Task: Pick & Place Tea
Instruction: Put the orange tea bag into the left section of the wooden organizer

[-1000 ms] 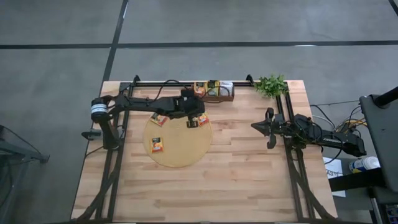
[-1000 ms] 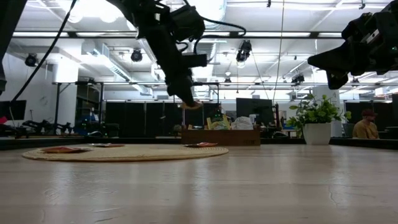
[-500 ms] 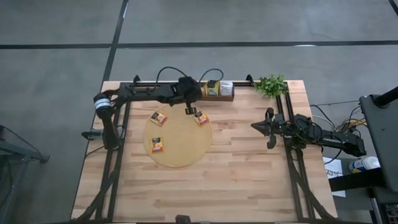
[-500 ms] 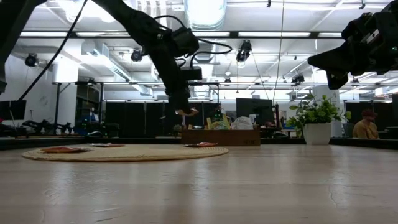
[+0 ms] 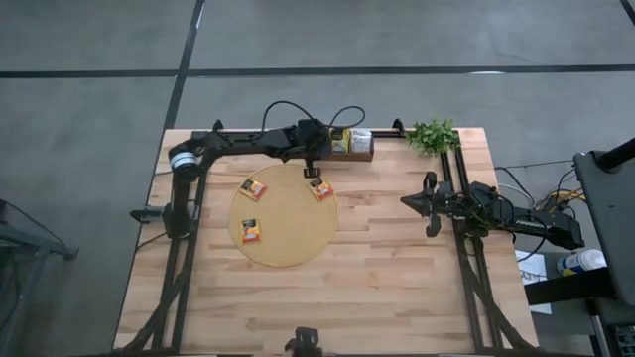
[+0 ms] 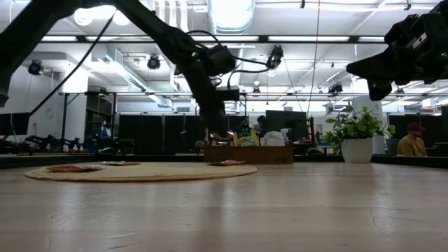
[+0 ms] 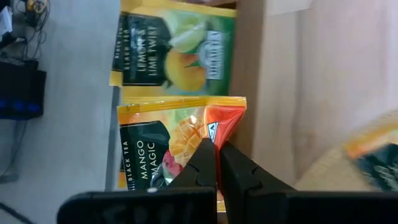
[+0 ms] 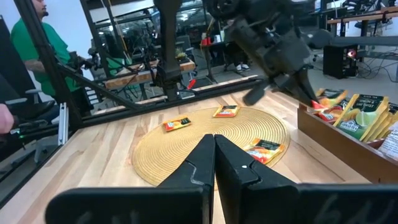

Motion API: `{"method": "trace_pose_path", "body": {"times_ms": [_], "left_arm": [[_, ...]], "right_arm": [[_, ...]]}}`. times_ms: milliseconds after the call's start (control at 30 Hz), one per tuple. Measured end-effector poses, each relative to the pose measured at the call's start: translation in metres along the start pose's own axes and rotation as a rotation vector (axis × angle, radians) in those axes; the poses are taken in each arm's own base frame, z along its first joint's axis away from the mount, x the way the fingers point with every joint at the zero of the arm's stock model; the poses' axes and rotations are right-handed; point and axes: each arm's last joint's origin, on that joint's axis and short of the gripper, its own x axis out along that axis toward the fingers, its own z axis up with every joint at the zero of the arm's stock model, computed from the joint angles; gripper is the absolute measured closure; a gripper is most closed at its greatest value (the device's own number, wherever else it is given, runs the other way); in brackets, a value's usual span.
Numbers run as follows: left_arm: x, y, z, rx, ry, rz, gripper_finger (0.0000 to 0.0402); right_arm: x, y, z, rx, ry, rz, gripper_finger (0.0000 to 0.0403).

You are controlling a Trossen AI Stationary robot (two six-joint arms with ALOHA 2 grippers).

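My left gripper [image 5: 311, 173] [image 7: 217, 155] is shut on an orange tea sachet [image 7: 165, 146] beside the left end of the brown wooden tray [image 5: 349, 155], at the table's far edge. A green-yellow sachet [image 7: 174, 53] stands in the tray among others. Three orange sachets [image 5: 253, 188] [image 5: 320, 188] [image 5: 251, 231] lie flat on the round tan mat [image 5: 288, 243]. My right gripper [image 5: 405, 201] [image 8: 214, 144] hangs shut and holds nothing at the table's right side, pointing toward the mat. My left gripper pinches the orange sachet between its two fingers at one edge, near a corner [image 7: 214, 132]. The fingers slant down from the table's left and near side. The sachet [image 6: 222, 133] is lifted clear of the table, level with the tray's top.
A potted green plant [image 5: 433, 135] stands at the far right corner, just right of the tray. Black frame rails [image 5: 268, 132] run along the table's far edge and down both sides. Bare wood lies near and right of the mat [image 5: 397, 288].
My left gripper, shut on the orange sachet, has gone from above the mat's far part toward the table's far edge and the tray, sinking a little. The three sachets on the mat have stayed where they were.
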Motion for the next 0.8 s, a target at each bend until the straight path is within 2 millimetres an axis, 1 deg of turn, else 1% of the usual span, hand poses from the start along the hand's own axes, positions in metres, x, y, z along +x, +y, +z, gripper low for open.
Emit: {"method": "trace_pose_path", "body": {"times_ms": [133, 300, 467, 700, 800], "left_arm": [[0.013, 0.007, 0.004, -0.008, 0.035, 0.042, 0.0401], [0.021, 0.014, 0.001, 0.016, 0.063, 0.038, 0.0401], [0.024, 0.009, -0.006, 0.091, 0.081, -0.02, 0.0401], [0.03, 0.003, -0.012, 0.103, 0.065, -0.046, 0.0401], [0.034, 0.001, -0.018, 0.099, 0.081, -0.059, 0.0401]], "right_arm": [[0.0, 0.0, 0.0, 0.0, 0.0, 0.0, 0.0394], [0.0, 0.0, 0.0, 0.0, -0.001, 0.001, 0.0394], [0.0, 0.0, 0.0, 0.0, 0.0, 0.0, 0.0394], [0.0, 0.0, 0.0, 0.0, 0.0, 0.0, 0.0394], [0.0, 0.0, 0.0, 0.0, -0.001, 0.0, 0.0394]]}}
